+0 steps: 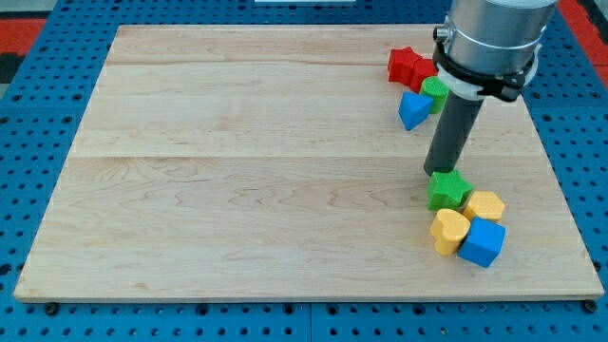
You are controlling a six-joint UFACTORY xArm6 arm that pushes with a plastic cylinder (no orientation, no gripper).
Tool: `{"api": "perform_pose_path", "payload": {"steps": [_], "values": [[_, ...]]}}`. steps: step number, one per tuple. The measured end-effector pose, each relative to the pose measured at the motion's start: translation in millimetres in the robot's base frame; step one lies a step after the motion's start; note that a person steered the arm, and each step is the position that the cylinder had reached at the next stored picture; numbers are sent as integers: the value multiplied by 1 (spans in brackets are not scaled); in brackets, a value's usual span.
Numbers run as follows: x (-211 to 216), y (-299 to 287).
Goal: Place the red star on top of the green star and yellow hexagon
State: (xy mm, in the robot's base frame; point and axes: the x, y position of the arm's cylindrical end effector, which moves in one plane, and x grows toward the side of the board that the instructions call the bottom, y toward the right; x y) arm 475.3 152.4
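The red star (403, 65) lies near the view's top right, touching a second red block (424, 73) whose shape I cannot make out. The green star (447, 190) sits lower right, with the yellow hexagon (484, 205) touching its right side. My tip (440, 172) rests at the green star's upper left edge, far below the red star. The arm's grey body hides part of the area right of the red blocks.
A green block (435, 93) and a blue triangular block (412, 110) sit just below the red blocks. A yellow heart (449, 231) and a blue cube (482, 243) lie below the green star and the hexagon. The board's right edge is close by.
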Motion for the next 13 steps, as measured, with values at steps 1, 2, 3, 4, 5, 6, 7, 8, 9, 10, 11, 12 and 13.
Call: {"api": "perform_pose_path", "payload": {"steps": [1,2,3,4,5,6,7,8,9,10,11,12,13], "values": [[12,0],[-2,0],[-32,47],[-82,78],[-161,78],[-233,65],[-248,21],[-228,3],[-211,-6],[-195,-34],[-174,-66],[-148,-88],[-109,-88]]}}
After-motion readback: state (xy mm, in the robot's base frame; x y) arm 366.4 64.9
